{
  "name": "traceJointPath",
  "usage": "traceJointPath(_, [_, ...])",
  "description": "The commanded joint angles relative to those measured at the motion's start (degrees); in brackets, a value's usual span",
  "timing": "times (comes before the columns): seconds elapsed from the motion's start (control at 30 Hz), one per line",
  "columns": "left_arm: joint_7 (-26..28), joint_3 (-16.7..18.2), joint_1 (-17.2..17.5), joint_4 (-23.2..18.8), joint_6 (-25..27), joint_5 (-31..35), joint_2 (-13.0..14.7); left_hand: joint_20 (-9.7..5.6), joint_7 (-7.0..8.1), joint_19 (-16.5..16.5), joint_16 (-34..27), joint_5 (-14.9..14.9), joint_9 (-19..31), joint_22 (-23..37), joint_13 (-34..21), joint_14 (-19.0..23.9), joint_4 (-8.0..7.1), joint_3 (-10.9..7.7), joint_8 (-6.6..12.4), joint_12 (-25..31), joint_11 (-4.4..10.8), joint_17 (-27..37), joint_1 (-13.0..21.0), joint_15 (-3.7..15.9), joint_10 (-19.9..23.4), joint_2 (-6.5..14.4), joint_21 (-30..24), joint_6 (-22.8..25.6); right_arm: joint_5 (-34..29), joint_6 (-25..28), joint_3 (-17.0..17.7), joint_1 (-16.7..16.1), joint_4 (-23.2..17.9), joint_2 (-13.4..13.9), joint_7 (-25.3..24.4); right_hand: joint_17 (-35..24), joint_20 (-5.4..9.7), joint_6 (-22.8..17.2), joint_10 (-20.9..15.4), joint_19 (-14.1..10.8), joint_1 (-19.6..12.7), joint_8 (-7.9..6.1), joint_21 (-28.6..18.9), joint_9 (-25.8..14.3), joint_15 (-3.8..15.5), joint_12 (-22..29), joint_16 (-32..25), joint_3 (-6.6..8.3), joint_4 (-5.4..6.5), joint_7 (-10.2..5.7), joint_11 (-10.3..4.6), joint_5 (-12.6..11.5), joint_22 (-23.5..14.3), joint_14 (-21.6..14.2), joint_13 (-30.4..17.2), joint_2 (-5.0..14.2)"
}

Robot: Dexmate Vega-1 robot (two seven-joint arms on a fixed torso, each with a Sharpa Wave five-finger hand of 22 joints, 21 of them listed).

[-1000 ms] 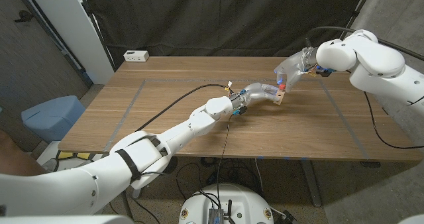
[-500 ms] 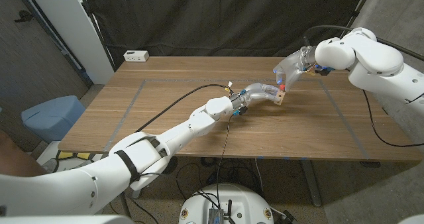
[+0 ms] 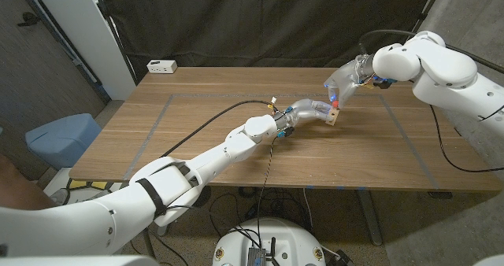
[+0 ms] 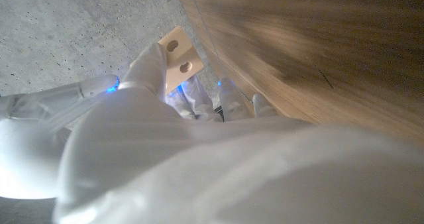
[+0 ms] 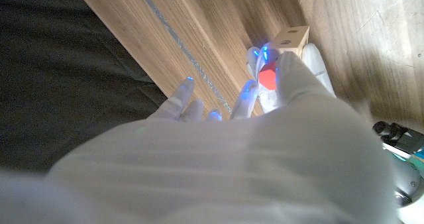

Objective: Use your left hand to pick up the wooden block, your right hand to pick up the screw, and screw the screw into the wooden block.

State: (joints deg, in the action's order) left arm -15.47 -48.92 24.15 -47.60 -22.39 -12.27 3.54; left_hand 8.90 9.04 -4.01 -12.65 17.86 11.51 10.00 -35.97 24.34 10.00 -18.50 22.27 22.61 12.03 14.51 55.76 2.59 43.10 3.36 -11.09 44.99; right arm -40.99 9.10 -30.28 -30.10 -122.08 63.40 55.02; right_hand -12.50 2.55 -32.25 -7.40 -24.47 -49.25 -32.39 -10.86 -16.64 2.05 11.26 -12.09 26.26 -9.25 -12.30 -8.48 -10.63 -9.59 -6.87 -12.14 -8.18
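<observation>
Left hand (image 3: 309, 110) grips the wooden block (image 3: 333, 116), fingers wrapped around it, holding it above the tabletop (image 3: 197, 140) toward its far right part. Right hand (image 3: 343, 85) meets the block from the far side, pinching a red-headed screw (image 5: 267, 76) against it, other fingers spread. White power strip (image 3: 161, 65) sits well apart at the far left corner.

The left hand (image 4: 165, 111) is big and white and very close, and its back takes up most of the picture. Its fingers hold a small wooden block (image 4: 177, 55). The block has two round holes in its face. The brown wooden table (image 4: 311, 52) is just beside the block. A gray speckled wall (image 4: 73, 32) lies behind the hand.
</observation>
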Motion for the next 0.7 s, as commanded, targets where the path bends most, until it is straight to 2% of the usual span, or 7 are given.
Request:
traceJointPath(0.03, [-0.1,0.0,-0.1,0.3,0.0,-0.1,-0.2,0.2,-0.4,-0.2,0.0,0.2,1.0,0.3,-0.1,0.4,-1.4,-1.97,0.55,0.6,-0.08,0.1,-1.9,3.82,0.5,2.2,-0.4,2.5,-0.1,-1.2,-0.4,0.8,0.9,-0.5,0.6,-0.1,1.94,-0.9,-0.8,-0.8,-0.8,-0.55,-0.3,-0.3,3.65,0.6,-0.4,0.58,-0.15,-0.1,0.08,-0.2,-0.2,-0.7,-0.3,0.43])
traceJointPath(0.7, [0.0,-0.1,-0.4,1.1,0.1,0.0,-0.7,0.21,-0.45,-0.2,0.0,0.1,1.0,0.3,0.0,0.4,-1.42,-2.03,0.47,0.6,-0.02,0.1,-2.0,3.75,0.5,2.3,-0.4,2.4,0.8,-2.1,-0.5,0.6,1.7,-0.6,0.0,-0.2,2.65,-3.5,-2.1,-1.4,-1.6,-1.99,-0.4,-0.6,4.15,0.9,-0.6,1.17,-0.14,-0.02,-0.24,-0.1,-0.2,-1.4,-0.2,1.05])
